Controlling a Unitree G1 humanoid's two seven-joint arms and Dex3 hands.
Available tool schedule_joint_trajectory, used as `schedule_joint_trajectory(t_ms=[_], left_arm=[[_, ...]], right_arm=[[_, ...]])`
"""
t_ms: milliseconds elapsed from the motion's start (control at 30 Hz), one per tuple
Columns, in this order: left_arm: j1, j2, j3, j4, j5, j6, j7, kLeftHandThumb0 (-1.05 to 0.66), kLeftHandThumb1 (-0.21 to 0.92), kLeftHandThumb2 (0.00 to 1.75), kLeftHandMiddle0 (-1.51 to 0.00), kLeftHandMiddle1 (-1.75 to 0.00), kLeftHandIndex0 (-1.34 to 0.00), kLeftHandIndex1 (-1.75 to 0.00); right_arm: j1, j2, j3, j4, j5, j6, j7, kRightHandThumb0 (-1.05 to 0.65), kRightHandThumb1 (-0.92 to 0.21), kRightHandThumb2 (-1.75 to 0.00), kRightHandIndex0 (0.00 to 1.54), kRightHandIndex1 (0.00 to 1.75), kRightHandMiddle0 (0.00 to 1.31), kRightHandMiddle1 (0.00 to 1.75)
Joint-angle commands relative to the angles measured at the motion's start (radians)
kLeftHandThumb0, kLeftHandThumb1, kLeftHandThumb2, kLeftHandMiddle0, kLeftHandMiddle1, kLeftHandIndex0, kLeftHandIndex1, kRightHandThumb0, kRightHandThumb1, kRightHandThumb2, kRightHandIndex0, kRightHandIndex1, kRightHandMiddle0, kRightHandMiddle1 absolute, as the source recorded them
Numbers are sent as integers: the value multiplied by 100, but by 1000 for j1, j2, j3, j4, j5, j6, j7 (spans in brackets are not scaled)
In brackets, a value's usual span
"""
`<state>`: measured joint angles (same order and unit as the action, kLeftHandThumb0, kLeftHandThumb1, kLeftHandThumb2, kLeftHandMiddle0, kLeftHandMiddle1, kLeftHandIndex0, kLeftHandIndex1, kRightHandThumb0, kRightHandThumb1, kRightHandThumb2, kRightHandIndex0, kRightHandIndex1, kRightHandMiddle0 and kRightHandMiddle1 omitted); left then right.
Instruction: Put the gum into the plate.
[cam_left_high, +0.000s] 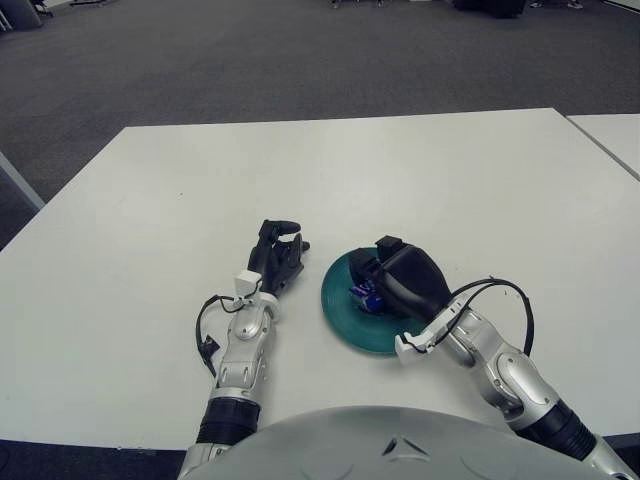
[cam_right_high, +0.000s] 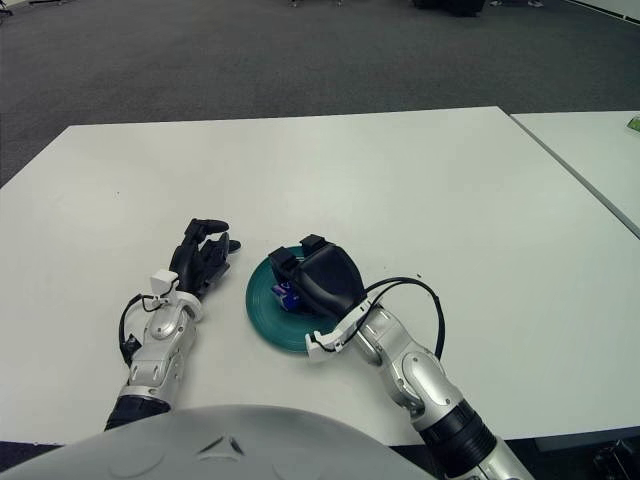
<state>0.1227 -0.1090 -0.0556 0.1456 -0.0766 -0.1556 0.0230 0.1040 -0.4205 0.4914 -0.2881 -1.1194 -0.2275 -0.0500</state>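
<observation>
My left robot hand (cam_left_high: 278, 256) sits on the white tabletop (cam_left_high: 150, 200) just left of the plate (cam_left_high: 340, 310), fingers loosely curled, holding nothing. My right robot hand (cam_left_high: 400, 280) is over the green plate, curled around the blue gum (cam_left_high: 364, 296). I judge this the release step: next, open and lift away.

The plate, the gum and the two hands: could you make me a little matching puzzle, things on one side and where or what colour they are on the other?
Things:
1. plate
2. gum
3. left hand
4. right hand

Descriptions:
A. blue, under the fingers
B. over the dish
C. teal, on the white table
D. left of the dish, holding nothing

Pairs: 1-C, 2-A, 3-D, 4-B
</observation>
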Motion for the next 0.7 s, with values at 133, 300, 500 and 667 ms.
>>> schedule_joint_trajectory(t_ms=[133,300,500,667], left_arm=[[-1,-27,7,31,9,9,34,-65,92,81,-22,-130,-1,-131],[-2,-23,3,32,23,-5,49,-65,92,82,-19,-129,-1,-131],[-4,-10,-4,50,53,-33,62,-67,92,83,-20,-117,-2,-127],[2,-3,-7,43,65,-25,56,-70,92,84,-23,-105,-6,-125]], right_arm=[[16,-38,-46,-77,45,-29,21,-96,-92,-82,22,129,7,154],[16,-39,-56,-68,52,-53,-15,-100,-92,-82,18,101,2,140],[18,-29,-63,-42,75,-72,-37,-104,-92,-85,20,52,0,103],[27,-17,-68,-26,88,-95,-94,-105,-92,-87,20,20,0,84]])
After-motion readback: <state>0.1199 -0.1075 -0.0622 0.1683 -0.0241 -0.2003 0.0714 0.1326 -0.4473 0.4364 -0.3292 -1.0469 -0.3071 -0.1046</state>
